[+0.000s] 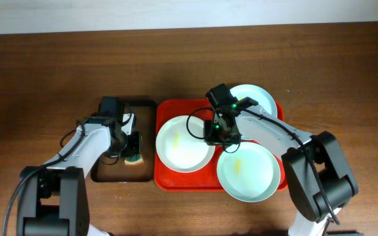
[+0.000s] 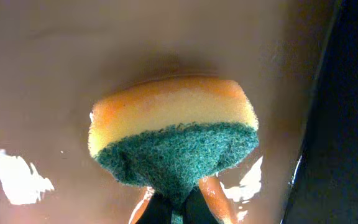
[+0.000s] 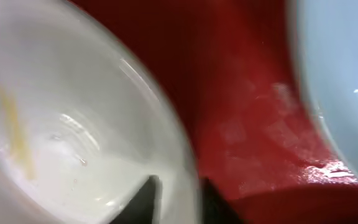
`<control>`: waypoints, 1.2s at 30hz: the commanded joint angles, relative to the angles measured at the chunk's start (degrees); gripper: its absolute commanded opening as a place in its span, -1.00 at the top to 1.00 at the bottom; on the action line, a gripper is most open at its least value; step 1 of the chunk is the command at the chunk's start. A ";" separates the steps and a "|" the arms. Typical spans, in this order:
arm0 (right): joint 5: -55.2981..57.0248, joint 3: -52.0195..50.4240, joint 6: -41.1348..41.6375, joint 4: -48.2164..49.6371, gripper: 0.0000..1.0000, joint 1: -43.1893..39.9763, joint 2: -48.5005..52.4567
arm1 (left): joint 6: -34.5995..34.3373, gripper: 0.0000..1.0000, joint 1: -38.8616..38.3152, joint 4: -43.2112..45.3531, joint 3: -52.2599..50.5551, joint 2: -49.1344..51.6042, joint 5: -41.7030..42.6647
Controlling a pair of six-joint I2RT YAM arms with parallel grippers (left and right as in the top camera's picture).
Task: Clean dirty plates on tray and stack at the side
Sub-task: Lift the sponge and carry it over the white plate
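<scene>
The red tray (image 1: 176,178) holds three plates. The left white plate (image 1: 179,147) has a yellow smear. A pale plate (image 1: 258,98) sits at the back right, and a smeared pale plate (image 1: 251,176) at the front right. My right gripper (image 1: 214,134) straddles the left plate's right rim. In the right wrist view its fingers (image 3: 179,199) close on that rim, with the plate (image 3: 55,124) to the left and the tray (image 3: 241,112) to the right. My left gripper (image 1: 131,154) is shut on a yellow and green sponge (image 2: 173,130) over the small black tray.
The small black tray (image 1: 146,105) lies left of the red tray; its glossy brown floor (image 2: 166,37) fills the left wrist view. A pale blue plate (image 3: 340,81) lies close to the right of my right gripper. Brown wooden table (image 1: 44,65) surrounds both trays.
</scene>
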 commanded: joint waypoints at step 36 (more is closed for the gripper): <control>0.46 -1.07 -0.07 0.70 0.92 0.46 0.55 | -0.55 1.00 -0.07 -18.43 16.17 1.38 -0.42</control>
